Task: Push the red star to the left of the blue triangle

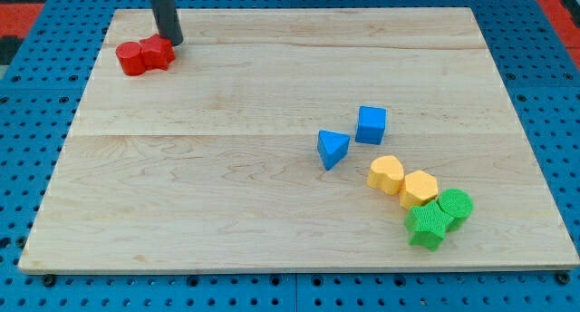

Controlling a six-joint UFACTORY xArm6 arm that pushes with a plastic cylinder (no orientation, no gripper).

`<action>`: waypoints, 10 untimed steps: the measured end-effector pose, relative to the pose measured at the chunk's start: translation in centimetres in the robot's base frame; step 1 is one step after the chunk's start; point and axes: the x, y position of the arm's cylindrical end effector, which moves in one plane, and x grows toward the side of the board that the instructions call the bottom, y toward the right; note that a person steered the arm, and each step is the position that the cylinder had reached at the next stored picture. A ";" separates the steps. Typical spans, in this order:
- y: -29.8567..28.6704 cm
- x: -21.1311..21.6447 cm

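Observation:
Two red blocks sit touching at the view's top left: a round-looking one [130, 59] on the left and one [157, 53] on the right; which of them is the star I cannot tell for sure. My tip [172, 42] rests just right of and above the right red block, touching or nearly touching it. The blue triangle [332, 148] lies near the board's middle, far to the lower right of the red blocks.
A blue cube [371, 124] sits just upper right of the triangle. A yellow heart-like block [386, 174] and a yellow hexagon-like block [420, 188] lie to the lower right, with two green blocks [427, 226] [455, 206] beyond them. The wooden board [227, 194] lies on a blue pegboard.

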 end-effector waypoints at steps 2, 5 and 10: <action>-5.3 0.4; 7.7 11.2; 12.2 17.1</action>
